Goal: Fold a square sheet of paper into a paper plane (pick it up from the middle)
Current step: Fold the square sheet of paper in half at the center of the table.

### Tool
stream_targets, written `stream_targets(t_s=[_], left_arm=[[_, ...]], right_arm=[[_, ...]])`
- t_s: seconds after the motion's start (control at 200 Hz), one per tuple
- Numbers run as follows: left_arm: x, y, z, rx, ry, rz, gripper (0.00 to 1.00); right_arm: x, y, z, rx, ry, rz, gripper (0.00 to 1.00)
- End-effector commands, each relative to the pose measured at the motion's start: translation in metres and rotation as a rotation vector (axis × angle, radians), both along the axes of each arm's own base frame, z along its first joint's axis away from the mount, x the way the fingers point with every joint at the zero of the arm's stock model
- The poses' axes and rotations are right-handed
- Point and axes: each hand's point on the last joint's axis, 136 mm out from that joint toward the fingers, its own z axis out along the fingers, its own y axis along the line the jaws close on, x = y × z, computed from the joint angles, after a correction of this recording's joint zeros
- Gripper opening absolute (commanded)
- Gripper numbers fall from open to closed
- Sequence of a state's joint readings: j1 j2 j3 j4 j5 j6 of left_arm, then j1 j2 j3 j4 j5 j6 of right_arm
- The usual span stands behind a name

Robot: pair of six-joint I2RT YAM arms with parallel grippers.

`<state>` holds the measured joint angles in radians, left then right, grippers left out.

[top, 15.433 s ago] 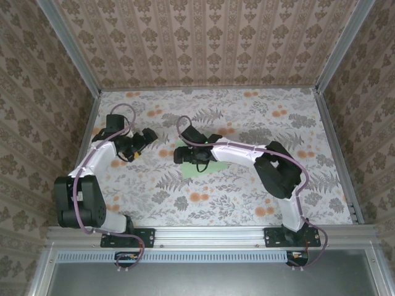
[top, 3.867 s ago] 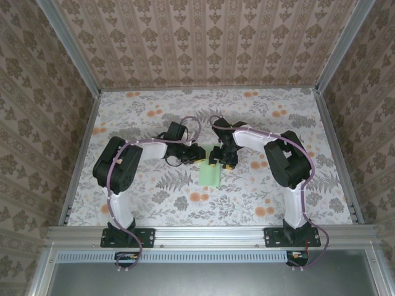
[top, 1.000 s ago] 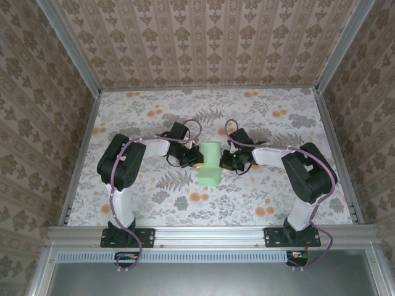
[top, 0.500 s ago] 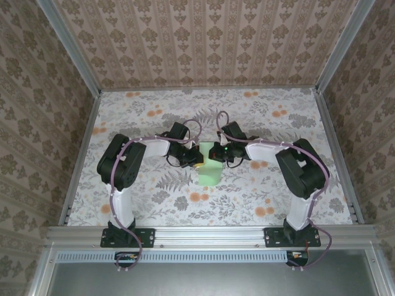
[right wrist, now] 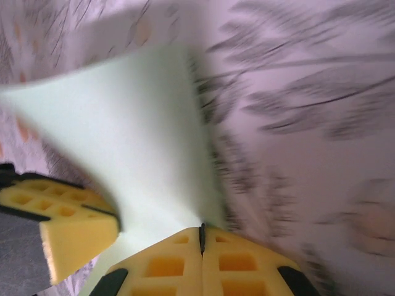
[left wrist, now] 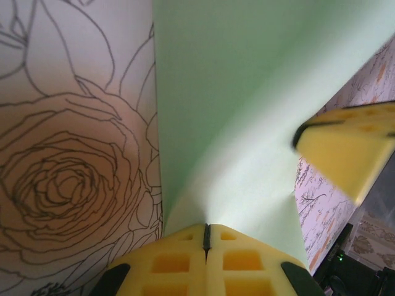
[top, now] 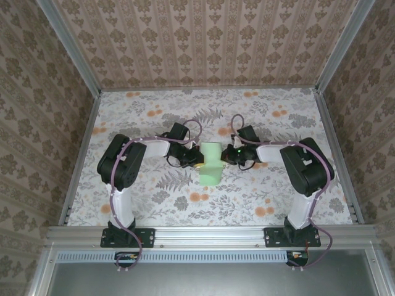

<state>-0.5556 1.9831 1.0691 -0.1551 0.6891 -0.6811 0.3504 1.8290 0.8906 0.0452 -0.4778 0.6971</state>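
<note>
At the table's (top: 278, 117) middle the paper (top: 212, 168) is pressed down — closed left gripper (top: 197, 160) on its left edge, closed right gripper (top: 226, 156) sliding along the fold to its right — probably to crease it.

High rear overview; opposed wrist close-ups of paper (left wrist: 247, 92)

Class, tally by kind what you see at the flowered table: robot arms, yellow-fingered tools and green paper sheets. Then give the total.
Robot arms: 2, left arm and right arm
Tools: 2, left tool and right tool
green paper sheet: 1
Total: 5
</note>
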Motion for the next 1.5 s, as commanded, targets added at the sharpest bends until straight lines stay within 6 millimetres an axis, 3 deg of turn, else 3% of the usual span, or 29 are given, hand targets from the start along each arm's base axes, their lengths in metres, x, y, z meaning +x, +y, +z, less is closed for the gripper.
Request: stream_targets(t_s=[0.0, 0.125, 0.32, 0.515, 0.71, 0.825, 0.9, 1.005, 1.17, 1.28, 1.35, 1.495], left_arm=[[-0.073, 0.078, -0.098, 0.429, 0.259, 0.023, 0.0], [-0.073, 0.078, -0.098, 0.428, 0.258, 0.022, 0.0], [-0.073, 0.078, -0.097, 0.429, 0.255, 0.021, 0.0], [-0.076, 0.08, -0.098, 0.432, 0.262, 0.021, 0.0], [-0.081, 0.082, -0.1, 0.438, 0.278, 0.029, 0.0], [-0.082, 0.084, -0.1, 0.44, 0.279, 0.032, 0.0], [-0.081, 0.084, -0.099, 0.435, 0.277, 0.033, 0.0], [-0.08, 0.083, -0.098, 0.432, 0.27, 0.031, 0.0], [-0.079, 0.082, -0.097, 0.428, 0.267, 0.026, 0.0], [-0.078, 0.082, -0.097, 0.427, 0.264, 0.024, 0.0], [-0.078, 0.082, -0.097, 0.428, 0.267, 0.025, 0.0], [-0.079, 0.082, -0.098, 0.429, 0.268, 0.023, 0.0]], right_arm=[[0.005, -0.006, 0.017, -0.038, -0.056, -0.006, 0.0], [0.006, 0.028, 0.032, -0.004, -0.098, 0.067, 0.0], [0.014, 0.055, 0.018, 0.038, -0.064, 0.098, 0.0], [0.026, 0.042, -0.004, 0.001, -0.024, 0.064, 0.0], [0.039, 0.003, -0.021, -0.039, -0.005, -0.032, 0.0], [0.052, -0.024, -0.023, -0.057, -0.003, -0.121, 0.0], [0.06, -0.031, -0.014, -0.061, -0.019, -0.147, 0.0], [0.063, -0.026, 0.011, -0.059, -0.074, -0.141, 0.0], [0.05, 0.006, 0.04, -0.022, -0.138, -0.07, 0.0], [0.044, 0.028, 0.037, 0.003, -0.125, -0.035, 0.0], [0.044, 0.037, 0.025, 0.005, -0.083, -0.021, 0.0], [0.051, 0.035, 0.005, -0.008, -0.042, -0.039, 0.0]])
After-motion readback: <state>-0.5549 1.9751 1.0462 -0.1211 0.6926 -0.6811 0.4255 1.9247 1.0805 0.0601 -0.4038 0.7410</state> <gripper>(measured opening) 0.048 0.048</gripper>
